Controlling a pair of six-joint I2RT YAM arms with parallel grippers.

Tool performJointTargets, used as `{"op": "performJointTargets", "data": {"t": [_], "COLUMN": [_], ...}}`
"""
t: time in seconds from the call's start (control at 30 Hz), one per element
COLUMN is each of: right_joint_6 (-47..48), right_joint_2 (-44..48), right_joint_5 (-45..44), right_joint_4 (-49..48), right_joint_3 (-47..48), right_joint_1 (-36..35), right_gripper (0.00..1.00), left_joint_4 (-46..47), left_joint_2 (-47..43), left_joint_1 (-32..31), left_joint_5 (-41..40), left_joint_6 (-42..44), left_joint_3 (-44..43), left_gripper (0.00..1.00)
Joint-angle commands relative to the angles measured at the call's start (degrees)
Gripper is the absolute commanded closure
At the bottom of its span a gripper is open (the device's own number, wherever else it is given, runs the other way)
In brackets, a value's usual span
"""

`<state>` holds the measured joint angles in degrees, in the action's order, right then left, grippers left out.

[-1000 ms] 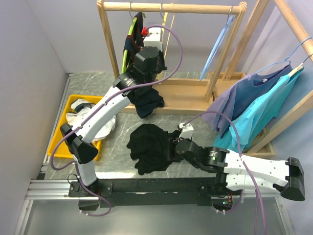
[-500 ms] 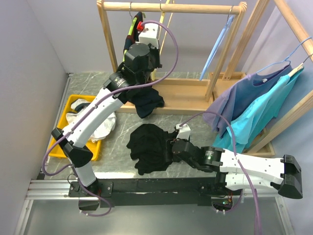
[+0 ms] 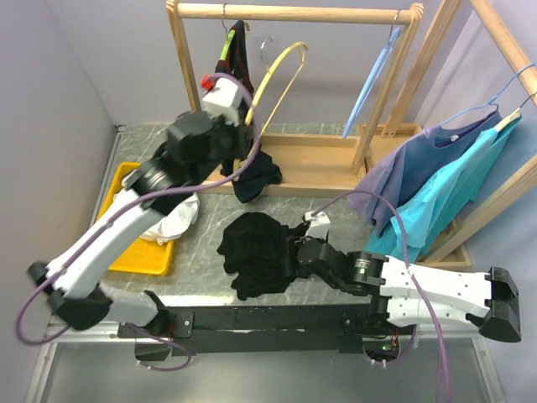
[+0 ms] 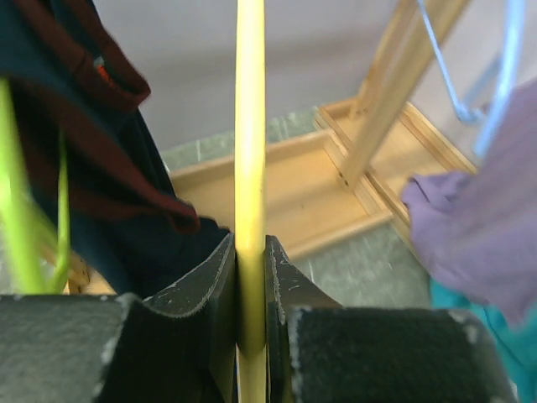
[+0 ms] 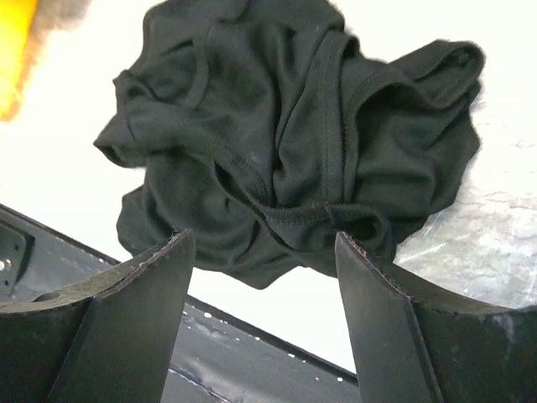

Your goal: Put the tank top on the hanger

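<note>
**Yellow hanger pinched, tank top on the table**

The left gripper (image 4: 250,285) is pressed together on the thin yellow hanger (image 4: 250,126), holding it tilted in front of the wooden rack (image 3: 294,13), with the hanger's metal hook below the rail. Beside it hangs a navy garment with red trim (image 4: 75,134) on a lime-green hanger (image 4: 17,210). The black tank top (image 5: 285,134) lies crumpled on the grey marble table (image 3: 201,243), around the middle of its near edge. The right gripper (image 5: 262,243) hovers just over the tank top, fingers spread wide and holding nothing.
</note>
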<state>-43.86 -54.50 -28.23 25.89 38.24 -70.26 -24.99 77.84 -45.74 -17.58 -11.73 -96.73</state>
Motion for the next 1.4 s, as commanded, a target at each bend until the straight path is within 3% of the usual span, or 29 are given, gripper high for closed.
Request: {"op": "performJointTargets", "data": {"t": [0.0, 0.23, 0.37, 0.63, 0.73, 0.87, 1.03, 1.2, 1.23, 1.37], "right_joint_6": [-1.3, -3.5, -4.4, 0.7, -0.1, -1.9, -3.3, -2.8, -2.7, -2.4], "right_joint_2": [4.2, 6.4, 2.7, -1.3, -0.7, 0.0, -1.7, -3.5, -3.6, -1.9], "right_joint_5": [-3.9, -3.6, -6.3, -4.6, -3.6, -1.0, 1.8, 2.3, 2.4, 0.2], "right_joint_4": [0.1, -3.3, -1.8, -3.1, -2.4, -4.3, -8.5, -10.7, -10.8, -8.1], "right_joint_3": [-0.3, -5.6, -4.2, -2.7, -4.2, -8.5, -10.8, -11.5, -11.5, -9.1], "right_joint_1": [-0.3, -0.3, -0.1, 5.4, 6.3, 7.0, 8.2, 10.4, 10.8, 11.1], "right_gripper": [0.25, 0.31, 0.50, 0.54, 0.46, 0.46, 0.55, 0.55, 0.58, 0.92], "left_joint_4": [-1.7, -10.2, -14.6, -22.5, -24.3, -24.8, -26.9, -31.5, -32.1, -33.9], "left_joint_2": [-9.9, -28.2, -33.7, -39.1, -40.9, -43.5, -44.4, -45.8, -45.9, -47.3], "left_joint_1": [-0.5, -0.8, -0.8, -0.8, -0.8, -0.8, -0.8, -0.8, -0.8, -0.8], "left_joint_5": [6.0, 13.9, 17.9, 18.1, 20.7, 22.3, 23.6, 23.9, 23.4, 23.6], "left_joint_6": [-2.3, -0.8, -1.6, -4.4, -4.8, -5.3, -7.0, -8.5, -8.7, -9.3], "left_joint_3": [7.7, 22.4, 26.3, 29.3, 30.7, 32.0, 30.6, 30.7, 30.5, 27.8], "left_gripper": [0.99, 0.99, 0.99, 0.99, 0.99, 0.99, 0.99, 0.99, 0.99, 0.99]}}
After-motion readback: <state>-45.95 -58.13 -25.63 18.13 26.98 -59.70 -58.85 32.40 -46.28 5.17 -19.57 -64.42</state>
